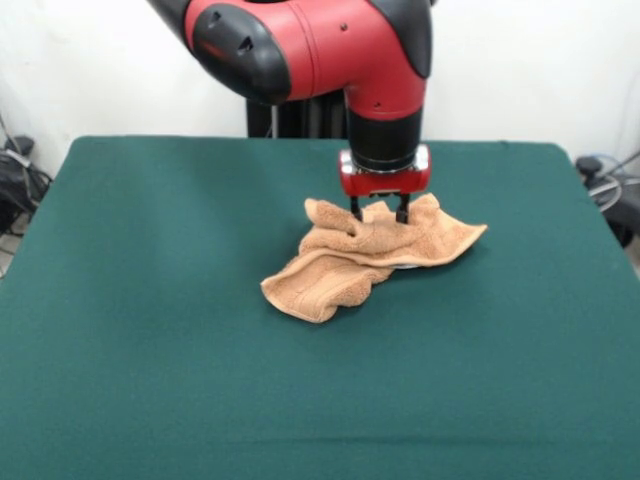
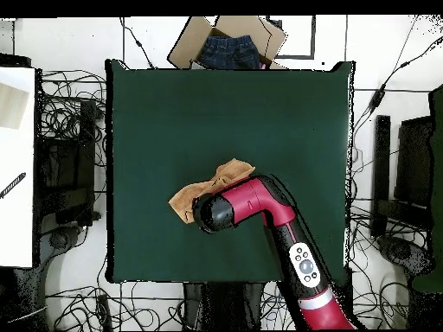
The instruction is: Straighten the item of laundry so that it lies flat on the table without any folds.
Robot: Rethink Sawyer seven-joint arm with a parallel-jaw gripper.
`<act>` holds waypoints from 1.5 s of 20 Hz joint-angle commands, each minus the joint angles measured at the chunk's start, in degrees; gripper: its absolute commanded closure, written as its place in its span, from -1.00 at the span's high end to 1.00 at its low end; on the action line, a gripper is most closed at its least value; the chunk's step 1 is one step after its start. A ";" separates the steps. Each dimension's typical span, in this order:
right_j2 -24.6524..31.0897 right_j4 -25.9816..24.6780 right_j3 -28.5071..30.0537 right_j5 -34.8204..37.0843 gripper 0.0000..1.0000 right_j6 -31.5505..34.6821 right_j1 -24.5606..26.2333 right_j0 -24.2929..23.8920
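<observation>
Where towel point(image 1: 365, 256) bunches, green table point(image 1: 150, 330).

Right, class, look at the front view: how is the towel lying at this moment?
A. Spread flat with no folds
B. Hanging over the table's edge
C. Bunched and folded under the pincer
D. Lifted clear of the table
C: the towel lies crumpled in ridges and folds on the table, near its middle, with the pincer directly over it and its tips down at the cloth.
</observation>
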 commanded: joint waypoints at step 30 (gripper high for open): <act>-4.60 -10.22 -7.88 -10.93 1.00 14.58 -2.34 2.22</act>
